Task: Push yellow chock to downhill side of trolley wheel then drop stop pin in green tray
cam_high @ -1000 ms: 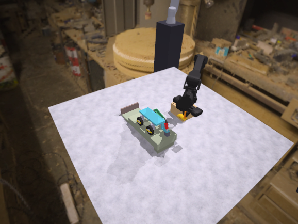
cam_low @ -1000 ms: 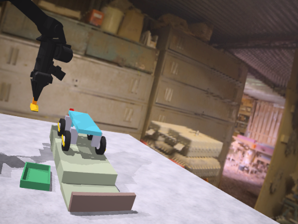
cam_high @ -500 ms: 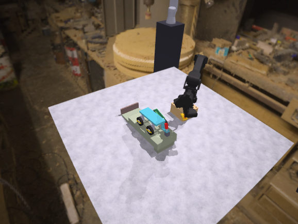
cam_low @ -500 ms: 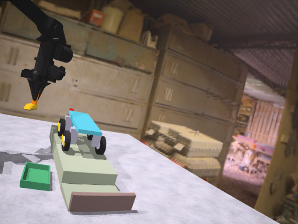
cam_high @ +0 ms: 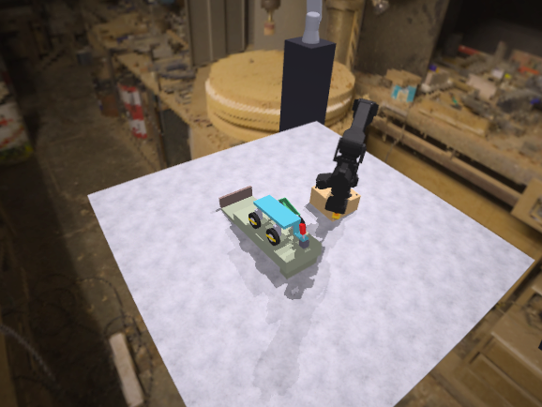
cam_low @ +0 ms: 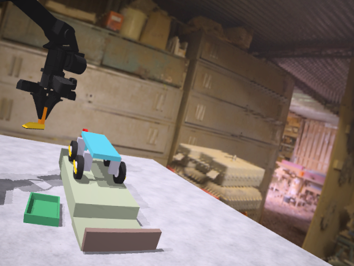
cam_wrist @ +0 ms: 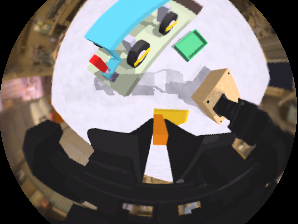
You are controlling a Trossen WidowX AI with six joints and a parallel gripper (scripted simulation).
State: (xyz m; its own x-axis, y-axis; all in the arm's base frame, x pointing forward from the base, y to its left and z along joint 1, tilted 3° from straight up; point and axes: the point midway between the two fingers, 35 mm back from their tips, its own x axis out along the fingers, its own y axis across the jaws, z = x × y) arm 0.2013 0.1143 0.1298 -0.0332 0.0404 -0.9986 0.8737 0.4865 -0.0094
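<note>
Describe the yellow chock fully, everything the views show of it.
The yellow chock is a low wedge, tapering to one side, with a thin dark edge beneath and an upright orange handle. Its surfaces look smooth and plain. The gripper is shut on the handle, holding the chock in the air, away from the trolley's wheels.

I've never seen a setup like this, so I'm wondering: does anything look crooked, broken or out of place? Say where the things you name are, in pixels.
Nothing stands out: the blue-topped trolley (cam_high: 277,210) (cam_low: 101,146) (cam_wrist: 125,19) stands on its ramp (cam_high: 300,265) (cam_low: 101,196) (cam_wrist: 124,86), and the green tray (cam_low: 44,209) (cam_wrist: 190,45) sits upright beside it.
</note>
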